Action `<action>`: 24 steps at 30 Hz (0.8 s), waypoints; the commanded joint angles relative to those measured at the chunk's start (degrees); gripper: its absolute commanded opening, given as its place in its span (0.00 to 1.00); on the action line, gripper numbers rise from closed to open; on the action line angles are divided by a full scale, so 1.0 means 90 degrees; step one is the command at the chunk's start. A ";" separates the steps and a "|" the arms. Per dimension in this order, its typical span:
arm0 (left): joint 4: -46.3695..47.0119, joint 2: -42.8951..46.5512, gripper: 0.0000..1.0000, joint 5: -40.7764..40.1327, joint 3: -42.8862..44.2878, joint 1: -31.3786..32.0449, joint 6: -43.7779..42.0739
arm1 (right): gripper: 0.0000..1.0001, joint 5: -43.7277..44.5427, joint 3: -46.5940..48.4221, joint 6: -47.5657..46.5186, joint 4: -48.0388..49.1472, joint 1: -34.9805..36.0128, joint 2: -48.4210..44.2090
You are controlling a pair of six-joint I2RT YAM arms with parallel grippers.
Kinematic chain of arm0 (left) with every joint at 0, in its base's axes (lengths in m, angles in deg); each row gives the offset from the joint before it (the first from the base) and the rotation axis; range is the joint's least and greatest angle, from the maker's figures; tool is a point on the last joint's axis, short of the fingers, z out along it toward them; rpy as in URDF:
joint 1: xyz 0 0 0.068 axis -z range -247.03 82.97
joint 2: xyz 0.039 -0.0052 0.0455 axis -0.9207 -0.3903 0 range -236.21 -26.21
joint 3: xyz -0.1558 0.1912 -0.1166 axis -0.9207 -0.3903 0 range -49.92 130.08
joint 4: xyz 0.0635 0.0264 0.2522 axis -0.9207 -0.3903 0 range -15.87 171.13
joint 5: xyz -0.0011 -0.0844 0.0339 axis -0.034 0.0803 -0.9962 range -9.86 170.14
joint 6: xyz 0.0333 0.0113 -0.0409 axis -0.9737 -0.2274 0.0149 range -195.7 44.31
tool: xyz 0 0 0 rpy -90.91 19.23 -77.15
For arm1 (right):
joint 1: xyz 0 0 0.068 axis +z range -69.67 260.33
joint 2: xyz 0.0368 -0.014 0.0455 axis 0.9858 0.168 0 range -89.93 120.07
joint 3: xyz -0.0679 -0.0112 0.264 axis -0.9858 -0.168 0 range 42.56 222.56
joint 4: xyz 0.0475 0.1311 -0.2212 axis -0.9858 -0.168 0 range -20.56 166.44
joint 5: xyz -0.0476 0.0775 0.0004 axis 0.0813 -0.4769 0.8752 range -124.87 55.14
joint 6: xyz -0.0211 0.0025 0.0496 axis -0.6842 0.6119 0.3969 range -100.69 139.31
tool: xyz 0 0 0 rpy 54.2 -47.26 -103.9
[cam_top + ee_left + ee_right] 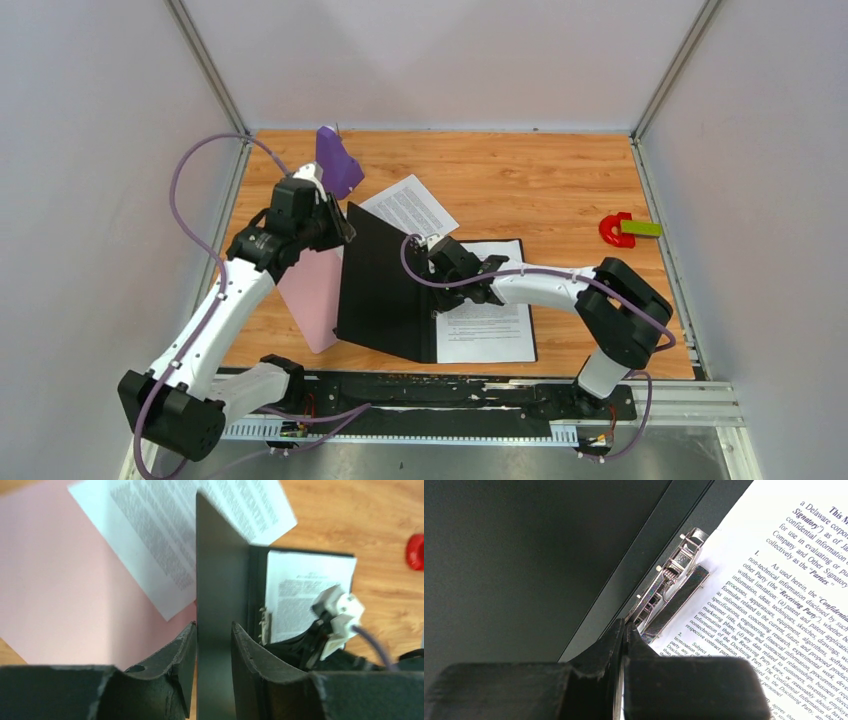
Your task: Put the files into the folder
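Table (pixel 560 180), wooden, contents as found:

1. Folder (pixel 380 290), black inside, lying open near the middle. Right half flat on the table; left cover raised on a slant, its free edge up at the far left.
2. Printed sheet (pixel 490 325), white with dense black text, lying in the folder's right half, its left edge under the metal clip mechanism (pixel 669 585) by the spine.
3. Second printed sheet (pixel 410 205), on the table just beyond the folder, partly hidden behind the raised cover.
4. Left gripper (pixel 214 627), fingers parted partway and standing astride the raised cover's edge; firm contact cannot be told.
5. Right gripper (pixel 624 627), fingers pressed together, tips at the near end of the clip mechanism; nothing seen between them.
6. Pink sheet (pixel 315 290), left of the folder, partly under the cover.
7. Purple object (pixel 337 160), far left.
8. Red horseshoe-shaped piece (pixel 612 232) touching a green block (pixel 640 228), far right
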 commanded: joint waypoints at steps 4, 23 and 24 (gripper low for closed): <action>-0.0513 -0.0464 0.39 0.0701 0.1561 -0.0165 -0.0561 | 0.00 0.0739 -0.0519 -0.0223 -0.0590 -0.0031 0.0236; 0.3397 -0.1820 0.28 0.2673 -0.1237 0.0739 0.0497 | 0.00 0.0214 -0.1359 -0.0378 0.0672 -0.0107 -0.0204; 0.3593 -0.1962 0.28 0.2688 -0.1289 0.0826 0.0531 | 0.00 0.0201 -0.1426 -0.0382 0.0727 -0.0102 -0.0232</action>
